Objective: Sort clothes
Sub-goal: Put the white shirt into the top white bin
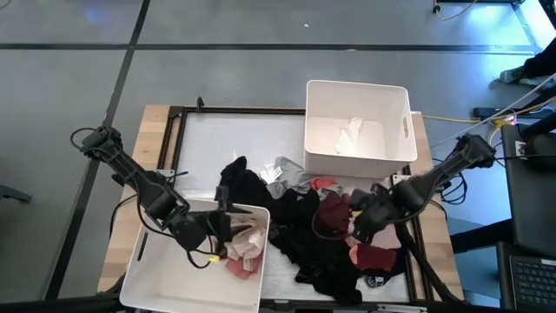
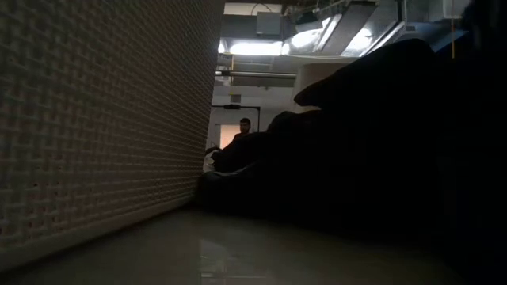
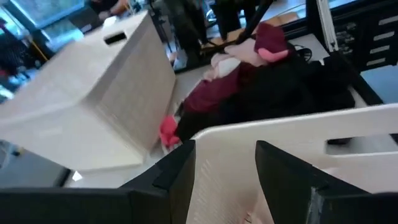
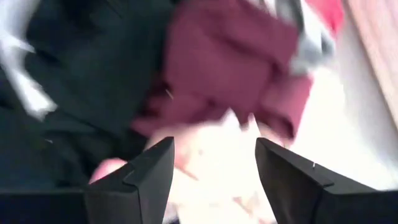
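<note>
A pile of clothes [image 1: 300,222] lies on the white mat: black, maroon [image 1: 334,213], red [image 1: 323,183] and grey-white [image 1: 282,171] pieces. My right gripper [image 1: 356,223] is open, pointing down over a pale pink garment [image 4: 211,143] beside a maroon one [image 4: 230,56]. My left gripper [image 1: 221,224] is open and empty over the near-left white bin [image 1: 165,269], which holds pink and beige garments [image 1: 248,248]. In the left wrist view the open fingers [image 3: 224,174] stand before the bin's wall [image 3: 348,130]. The far white bin [image 1: 400,100] holds a white garment [image 1: 347,137]. My right gripper's open fingers [image 4: 149,168] stand on either side of the pale pink garment; I cannot tell whether they touch it.
The far bin stands at the table's back right, right behind the pile. In the low view the near bin's wall [image 2: 95,119] fills the left side and the dark mound of clothes [image 2: 356,142] the right. A person [image 2: 245,127] shows far off in the room.
</note>
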Robot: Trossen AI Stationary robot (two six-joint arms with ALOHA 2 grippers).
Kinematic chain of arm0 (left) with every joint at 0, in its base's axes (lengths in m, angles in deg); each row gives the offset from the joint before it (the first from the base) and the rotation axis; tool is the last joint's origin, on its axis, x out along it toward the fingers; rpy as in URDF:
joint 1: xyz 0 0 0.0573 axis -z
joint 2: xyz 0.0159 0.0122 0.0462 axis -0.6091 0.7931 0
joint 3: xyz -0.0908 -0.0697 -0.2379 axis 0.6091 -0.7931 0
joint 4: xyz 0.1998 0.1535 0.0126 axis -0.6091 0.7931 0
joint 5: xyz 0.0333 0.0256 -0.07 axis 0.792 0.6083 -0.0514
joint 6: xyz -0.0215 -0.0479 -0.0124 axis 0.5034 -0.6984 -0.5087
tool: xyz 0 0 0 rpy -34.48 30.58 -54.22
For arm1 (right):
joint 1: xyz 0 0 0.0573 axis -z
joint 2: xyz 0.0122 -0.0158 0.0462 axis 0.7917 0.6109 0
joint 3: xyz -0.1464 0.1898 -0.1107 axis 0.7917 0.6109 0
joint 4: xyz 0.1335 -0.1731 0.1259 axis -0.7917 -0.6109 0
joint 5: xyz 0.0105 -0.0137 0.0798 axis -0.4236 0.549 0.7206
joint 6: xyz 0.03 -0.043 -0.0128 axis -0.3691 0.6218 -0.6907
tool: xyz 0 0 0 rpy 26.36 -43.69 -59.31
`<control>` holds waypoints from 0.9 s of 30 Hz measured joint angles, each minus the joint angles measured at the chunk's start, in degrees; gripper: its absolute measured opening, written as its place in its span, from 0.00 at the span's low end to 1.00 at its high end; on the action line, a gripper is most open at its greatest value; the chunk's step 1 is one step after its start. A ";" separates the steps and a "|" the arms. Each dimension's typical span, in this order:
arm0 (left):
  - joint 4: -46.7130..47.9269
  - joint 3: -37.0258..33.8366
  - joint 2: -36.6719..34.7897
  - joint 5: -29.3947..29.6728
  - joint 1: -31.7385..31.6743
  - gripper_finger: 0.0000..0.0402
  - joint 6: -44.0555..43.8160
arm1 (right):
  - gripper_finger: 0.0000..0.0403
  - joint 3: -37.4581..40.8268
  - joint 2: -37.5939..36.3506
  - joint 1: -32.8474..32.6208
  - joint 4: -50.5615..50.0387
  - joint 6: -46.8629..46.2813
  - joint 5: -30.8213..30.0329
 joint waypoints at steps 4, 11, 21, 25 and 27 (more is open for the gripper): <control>0.79 -0.11 0.02 0.06 -0.21 0.39 1.14 | 0.56 0.01 5.08 -1.45 -2.21 -2.35 2.18; 0.77 -4.76 0.04 0.61 -0.37 0.39 -0.33 | 0.56 0.01 11.91 -1.53 -3.78 -2.39 2.40; 0.32 -4.81 0.04 1.00 -0.82 0.39 -0.03 | 0.56 0.91 15.27 -1.52 -4.69 -1.96 -1.37; 1.35 -4.81 0.04 1.00 -0.91 0.39 -0.81 | 0.52 4.41 15.27 -1.49 -3.81 -1.74 0.98; 1.29 -4.81 0.04 1.01 -0.89 0.39 -0.86 | 0.48 5.71 15.27 -1.49 -3.66 -1.37 1.45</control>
